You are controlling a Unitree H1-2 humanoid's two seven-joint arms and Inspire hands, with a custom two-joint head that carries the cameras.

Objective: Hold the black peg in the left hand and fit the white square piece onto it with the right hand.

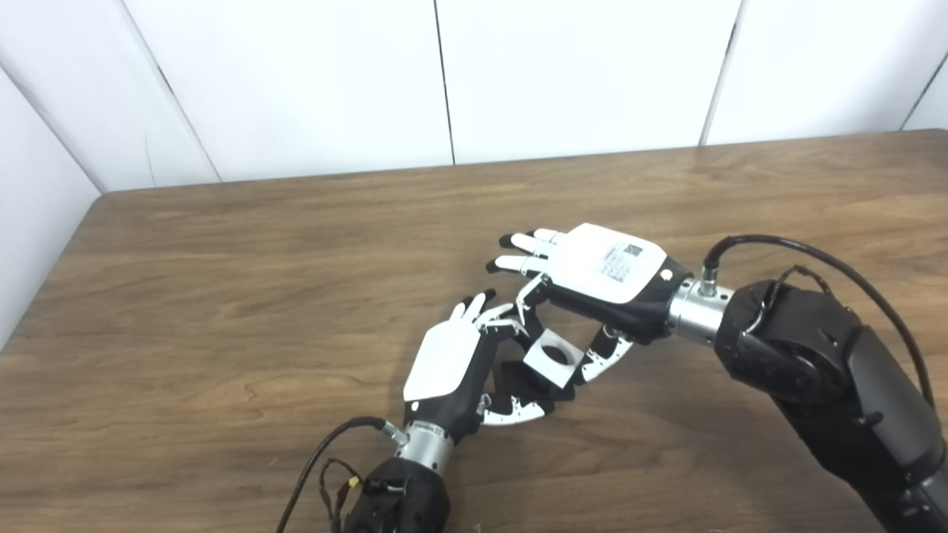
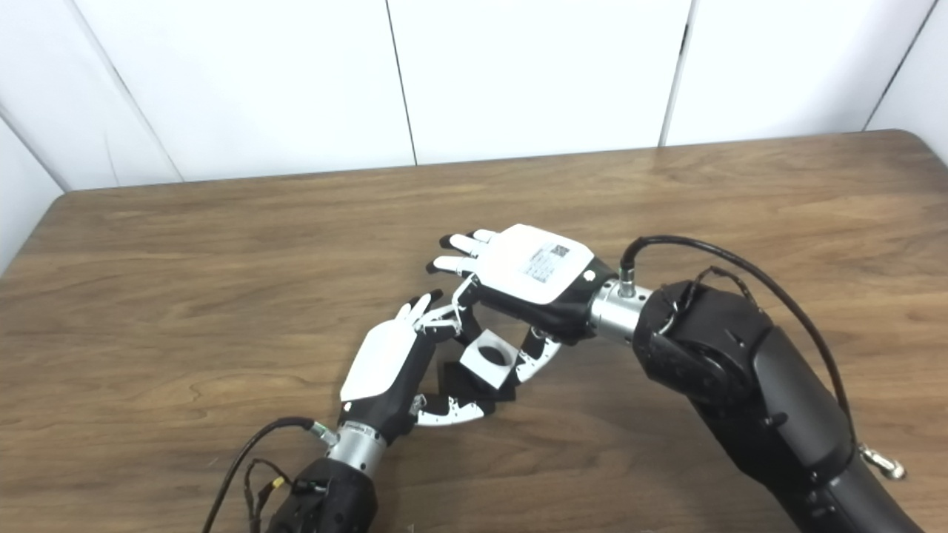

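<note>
A brown wooden table (image 1: 222, 296) fills the scene, with a white wall (image 1: 296, 74) at the far side. The left hand (image 1: 448, 370) comes up from the near edge, a little left of the middle. Its white back faces up and its fingers curl toward the right. It is wrapped around the black peg (image 1: 529, 381), which is a dark shape just showing between its fingers and its thumb, low by the table. How the peg stands is hard to tell, since most of it is hidden. Right beside that hand, touching the dark shape, is the white square piece (image 1: 552, 357). It is tilted, and a round hole shows in the middle of its top face. The piece sits at the peg, between the two hands. The right hand (image 1: 603, 277) reaches in from the right on a big black arm (image 1: 815, 363). It pinches the white square piece between its thumb and a bent finger, while its other fingers (image 1: 522, 253) stick out straight to the left, over the table. The two hands are very close, almost touching at the fingertips.
</note>
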